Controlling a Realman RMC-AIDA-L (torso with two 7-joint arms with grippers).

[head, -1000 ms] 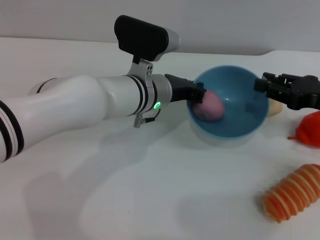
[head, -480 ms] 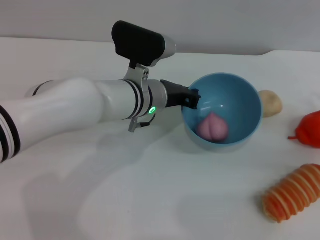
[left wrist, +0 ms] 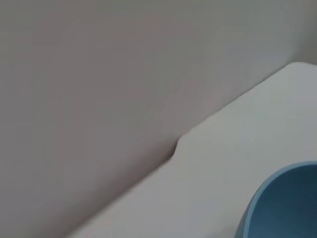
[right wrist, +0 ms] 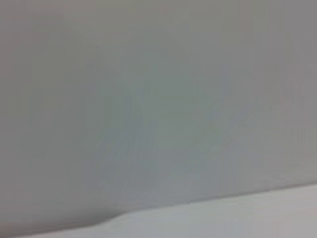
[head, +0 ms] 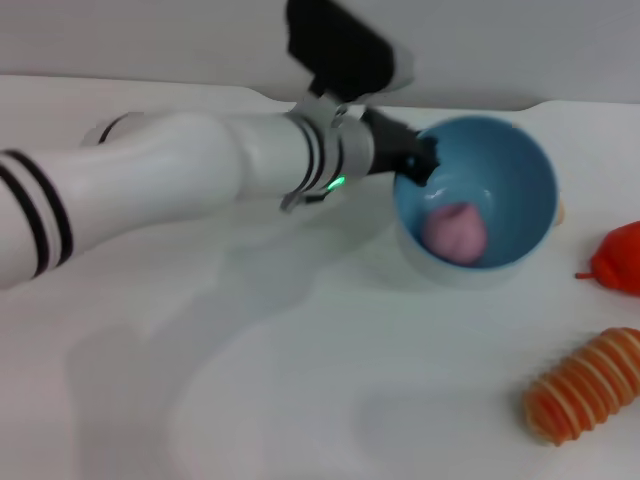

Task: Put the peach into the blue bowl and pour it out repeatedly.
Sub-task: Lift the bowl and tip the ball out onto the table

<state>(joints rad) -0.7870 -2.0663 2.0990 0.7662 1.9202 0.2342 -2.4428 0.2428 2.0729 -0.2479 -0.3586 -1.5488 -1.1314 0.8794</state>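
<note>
The blue bowl (head: 500,180) is at the right middle of the table, tipped so its opening faces me. The pink peach (head: 455,232) lies inside it, low against the near wall. My left gripper (head: 416,160) reaches in from the left and is shut on the bowl's left rim. Part of the bowl's rim also shows in the left wrist view (left wrist: 285,198). My right gripper is out of view; the right wrist view shows only the wall and a strip of table.
A red fruit (head: 620,258) lies at the right edge. An orange ribbed toy (head: 585,385) lies at the front right. A sliver of a beige ball (head: 559,210) shows behind the bowl. The table's back edge meets a grey wall.
The right gripper has left the view and the peach now lies loose in the bowl. The left gripper has moved right and up, carrying the bowl with it.
</note>
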